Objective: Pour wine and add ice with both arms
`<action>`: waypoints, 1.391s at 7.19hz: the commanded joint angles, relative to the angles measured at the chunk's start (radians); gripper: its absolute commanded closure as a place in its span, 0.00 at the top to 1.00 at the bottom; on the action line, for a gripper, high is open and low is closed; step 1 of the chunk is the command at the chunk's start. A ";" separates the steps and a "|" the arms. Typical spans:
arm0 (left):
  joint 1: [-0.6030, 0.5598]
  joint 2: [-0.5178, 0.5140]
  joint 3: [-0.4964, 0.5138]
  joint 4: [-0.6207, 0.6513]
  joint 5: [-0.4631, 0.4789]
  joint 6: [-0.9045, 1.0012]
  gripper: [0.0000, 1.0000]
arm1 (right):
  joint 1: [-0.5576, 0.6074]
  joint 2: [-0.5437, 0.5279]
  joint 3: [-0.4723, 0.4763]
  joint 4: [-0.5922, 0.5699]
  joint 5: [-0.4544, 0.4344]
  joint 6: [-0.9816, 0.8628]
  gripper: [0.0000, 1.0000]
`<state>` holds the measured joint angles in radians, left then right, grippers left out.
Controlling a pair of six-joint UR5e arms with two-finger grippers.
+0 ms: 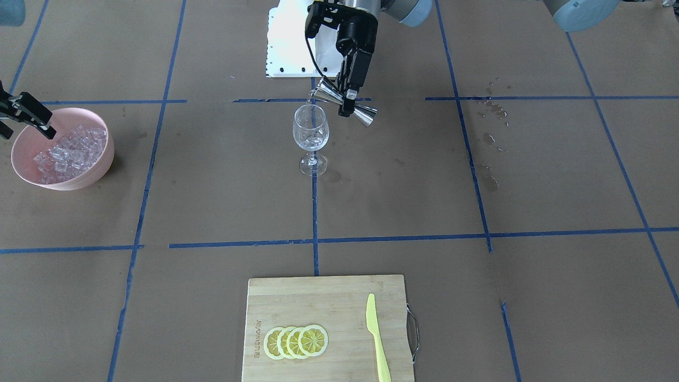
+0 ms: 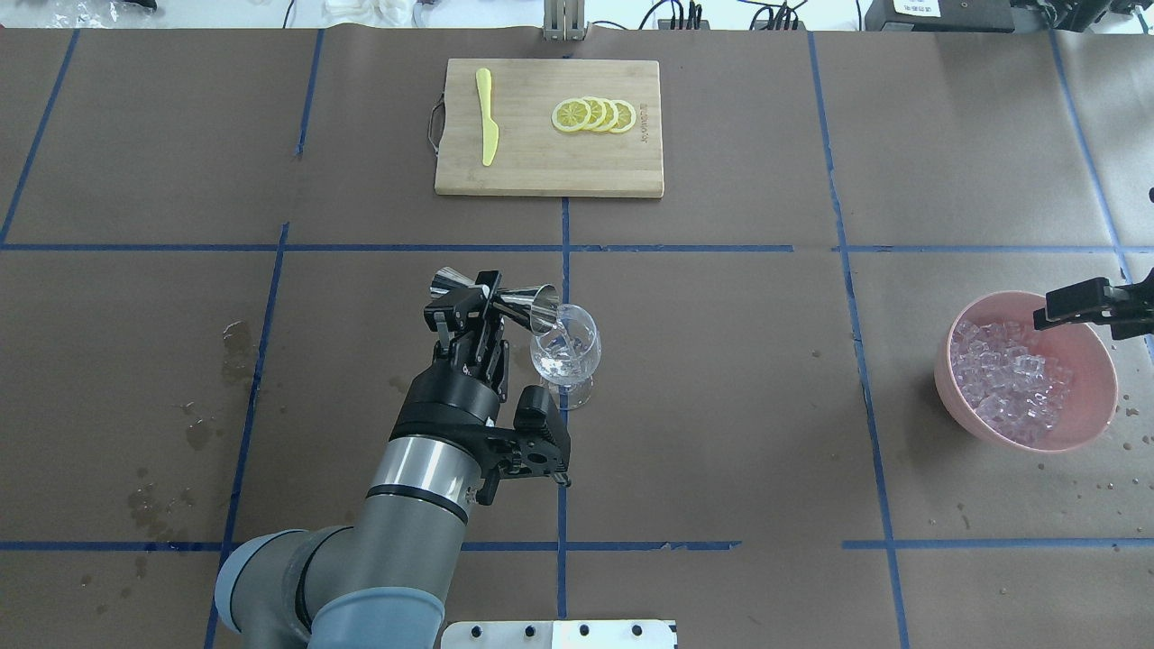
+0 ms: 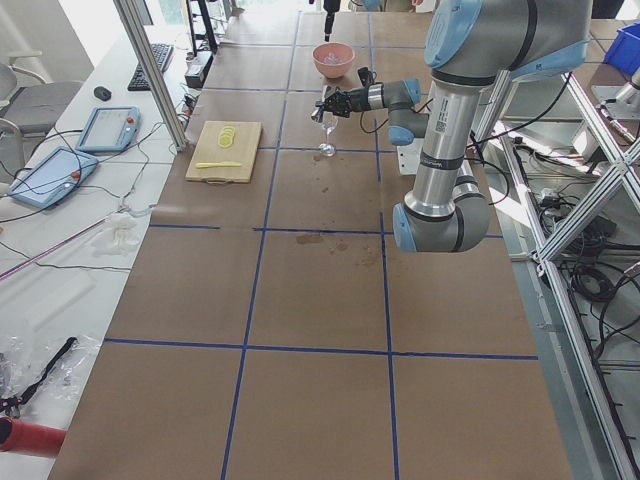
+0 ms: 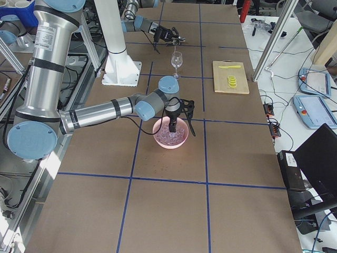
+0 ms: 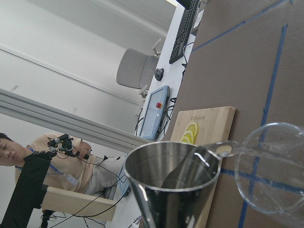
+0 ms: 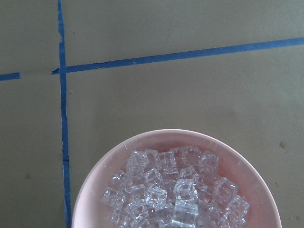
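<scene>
Both halves of the job are unfinished, and only the pour is under way. The left end effector is clamped on the waist of a steel jigger. The jigger is tipped nearly flat, with its lip just over the rim of the wine glass. A thin clear stream runs from that lip into the bowl of the glass, which stands upright near the middle of the surface with a little clear liquid in it. I see no ice in the glass, though glare makes that hard to rule out.

The right end effector hangs over the outer rim of the pink bowl, well off to the robot's right. Its jaws look parted, with nothing between them. The ice is heaped there: small, clear, glassy cubes filling most of the bowl.

By my reading, the pour has to finish and the jigger be set aside, and then a cube has to be picked up and carried to the glass.

Farther out, across from the robot, a bamboo cutting board carries overlapped lemon slices and a yellow knife. Wet spots mark the surface on the robot's left.
</scene>
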<state>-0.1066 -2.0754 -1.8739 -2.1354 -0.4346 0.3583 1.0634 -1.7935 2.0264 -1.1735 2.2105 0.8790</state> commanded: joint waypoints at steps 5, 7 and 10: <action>0.001 -0.005 0.025 0.002 0.125 0.228 0.00 | 0.000 0.003 0.000 0.002 0.008 0.000 1.00; 0.007 -0.017 0.039 0.002 0.149 0.228 0.00 | 0.000 0.003 0.000 0.002 0.009 0.000 1.00; 0.007 -0.031 0.039 -0.017 0.148 0.209 0.00 | 0.000 0.005 -0.003 0.002 0.008 -0.002 1.00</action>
<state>-0.1000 -2.1023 -1.8352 -2.1402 -0.2868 0.5813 1.0630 -1.7892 2.0241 -1.1720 2.2183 0.8780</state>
